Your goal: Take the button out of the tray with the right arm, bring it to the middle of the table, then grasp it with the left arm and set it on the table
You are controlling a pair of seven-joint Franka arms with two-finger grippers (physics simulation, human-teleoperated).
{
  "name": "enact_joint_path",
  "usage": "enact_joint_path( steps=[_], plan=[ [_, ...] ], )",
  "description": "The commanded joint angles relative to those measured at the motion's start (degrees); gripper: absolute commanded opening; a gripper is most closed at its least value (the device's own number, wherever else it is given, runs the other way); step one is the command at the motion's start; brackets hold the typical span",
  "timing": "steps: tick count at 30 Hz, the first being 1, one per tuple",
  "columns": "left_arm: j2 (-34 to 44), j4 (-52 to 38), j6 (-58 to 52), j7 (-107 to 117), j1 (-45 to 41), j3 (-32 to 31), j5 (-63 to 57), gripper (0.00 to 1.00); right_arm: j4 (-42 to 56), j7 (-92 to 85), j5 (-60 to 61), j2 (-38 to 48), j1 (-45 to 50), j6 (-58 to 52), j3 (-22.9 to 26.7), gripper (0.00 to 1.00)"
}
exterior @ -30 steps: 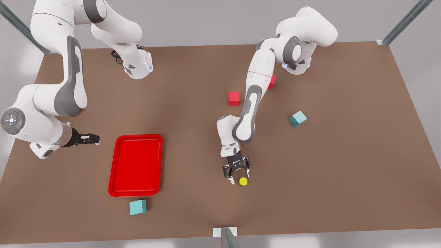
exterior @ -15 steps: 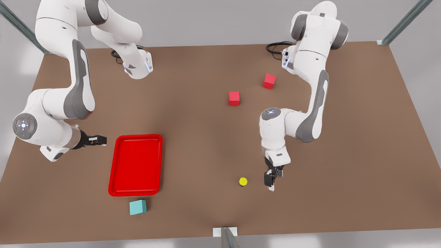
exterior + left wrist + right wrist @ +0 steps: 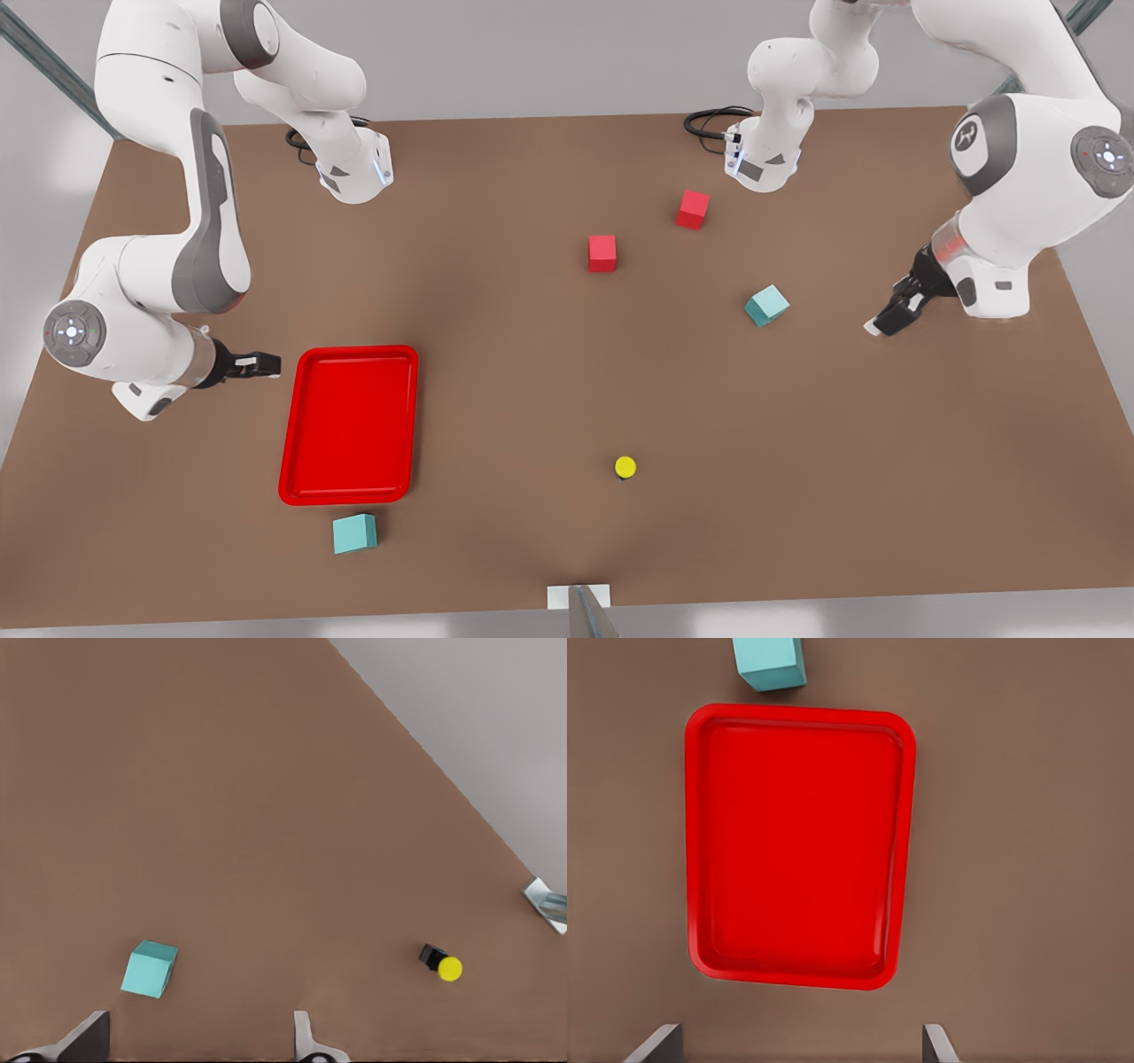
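The button (image 3: 625, 466), a yellow cap on a dark body, stands alone on the brown table (image 3: 496, 354) near its front middle; the left wrist view shows the button (image 3: 441, 962) too. Nothing lies in the red tray (image 3: 350, 425), seen from above as the tray (image 3: 797, 842) in the right wrist view. My left gripper (image 3: 881, 323) hangs open at the front view's far right, well away from the button, its fingertips (image 3: 306, 1041) spread. Just left of the tray, my right gripper (image 3: 266, 363) is open with nothing in it.
Two red cubes (image 3: 602, 252) (image 3: 692, 209) sit toward the back. One teal cube (image 3: 766, 305) lies between the button and the left gripper; another teal cube (image 3: 354, 532) rests just in front of the tray. A metal post (image 3: 585, 611) stands at the table's front edge.
My left gripper, open just over the button a second ago, has swung away to the front view's far right and back. The button stayed put. My right gripper edged slightly toward the tray.
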State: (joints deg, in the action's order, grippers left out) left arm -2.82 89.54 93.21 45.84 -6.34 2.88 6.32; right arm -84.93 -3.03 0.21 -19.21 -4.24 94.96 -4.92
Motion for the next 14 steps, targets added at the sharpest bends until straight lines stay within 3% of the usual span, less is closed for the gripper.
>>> enact_joint_path(
  steps=[1,14],
  plan=[
    [3.27,3.71,-4.70,-48.39,0.36,-0.25,-1.22,1.00,0.03,0.30,0.05,0.05,0.02,-0.04,0.00,1.00],
    [1.24,1.60,-3.82,-48.12,0.28,-0.07,-1.04,1.00,0.03,0.30,-0.38,-0.57,0.90,-0.04,0.00,1.00]
  ],
)
